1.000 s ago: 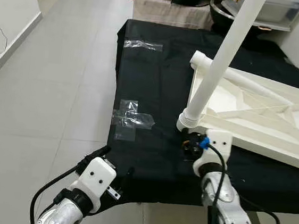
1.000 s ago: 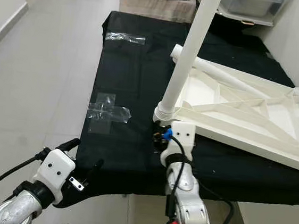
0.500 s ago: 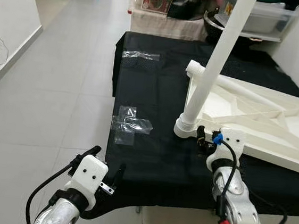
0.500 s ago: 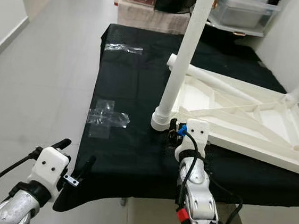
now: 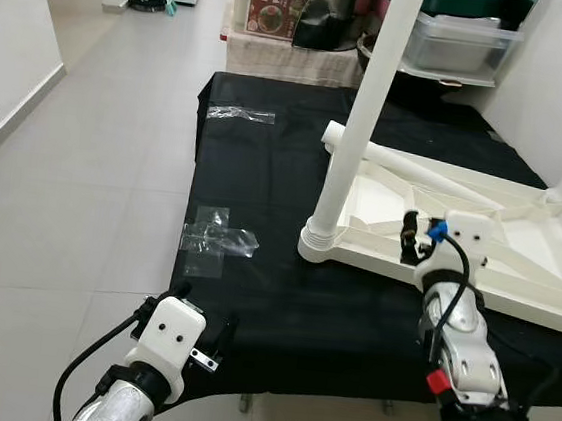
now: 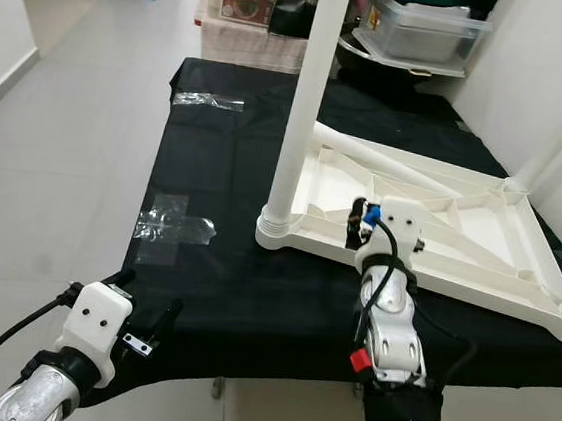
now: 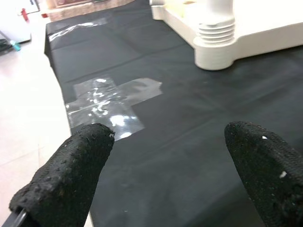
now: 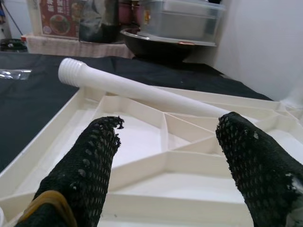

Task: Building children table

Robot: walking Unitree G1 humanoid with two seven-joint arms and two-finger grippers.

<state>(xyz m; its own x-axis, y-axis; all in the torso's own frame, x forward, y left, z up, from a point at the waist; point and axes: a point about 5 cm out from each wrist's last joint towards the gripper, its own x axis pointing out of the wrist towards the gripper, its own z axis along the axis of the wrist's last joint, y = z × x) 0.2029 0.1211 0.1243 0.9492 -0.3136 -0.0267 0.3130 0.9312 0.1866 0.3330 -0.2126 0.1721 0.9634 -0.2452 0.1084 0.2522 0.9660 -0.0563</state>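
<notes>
The desk (image 5: 266, 159) is draped in matte black cloth, slightly wrinkled. Lying upside down on its right half is the tabletop (image 5: 519, 246), white moulded plastic with a raised rim and diagonal ribs underneath. One leg (image 5: 354, 138), a smooth white tube, stands upright in the socket at the corner nearest the desk's front edge, with a ribbed collar at its base. A loose leg (image 8: 137, 90) with a threaded end lies across the tabletop's far side. Two patches of shiny crinkled tape (image 5: 219, 241) sit near the desk's left edge.

The right tool (image 8: 165, 156) is stretched out high over the tabletop's ribs, its knobbly black fingers (image 8: 94, 161) spread apart with nothing between them. The left tool (image 7: 165, 156) hangs just off the desk's front left corner, also spread wide and empty, pointing toward the tape.
</notes>
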